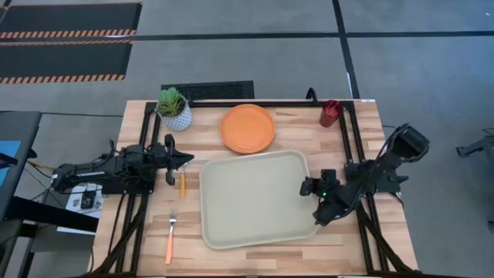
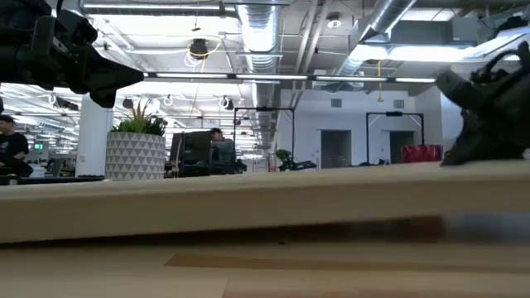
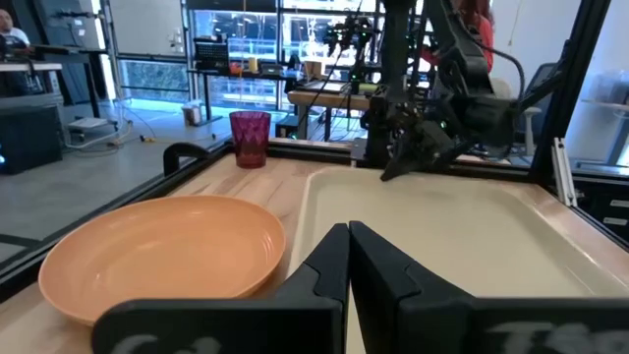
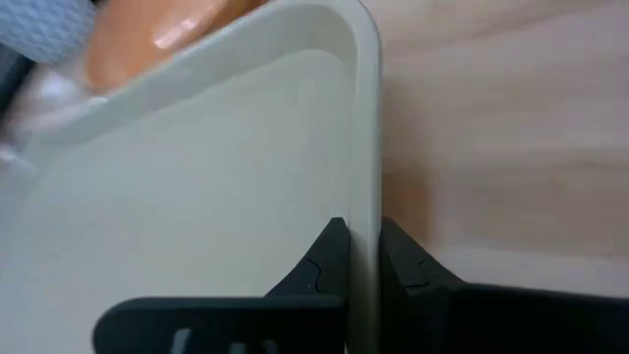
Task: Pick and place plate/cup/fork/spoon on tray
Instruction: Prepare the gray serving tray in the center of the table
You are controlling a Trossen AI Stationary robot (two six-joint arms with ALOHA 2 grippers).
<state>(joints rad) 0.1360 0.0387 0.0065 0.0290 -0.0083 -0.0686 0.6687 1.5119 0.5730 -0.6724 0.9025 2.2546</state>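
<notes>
The beige tray (image 1: pixel 255 197) lies in the middle of the table. The orange plate (image 1: pixel 248 128) rests on the wood just beyond the tray's far edge. The dark red cup (image 1: pixel 330 113) stands upright at the far right. The fork (image 1: pixel 170 236) lies at the near left, tines toward the far edge. The spoon's orange handle (image 1: pixel 182 185) shows beside my left arm; its bowl is hidden. My left gripper (image 1: pixel 191 160) is shut and empty, left of the tray and level above the table. My right gripper (image 4: pixel 364 258) is shut on the tray's right rim. My right gripper pinches the tray's right rim (image 4: pixel 366 211) nearer its far-right corner. One finger (image 4: pixel 329 258) is inside the tray and the other is outside over the wood. The fingers come from above, slanting from the table's right. I cannot tell whether the tray is lifted.
A white patterned pot with a green plant (image 1: pixel 174 110) stands at the far left, near the plate. Black frame rails run along both sides of the table. Bare wood shows right of the tray and along the near edge.
</notes>
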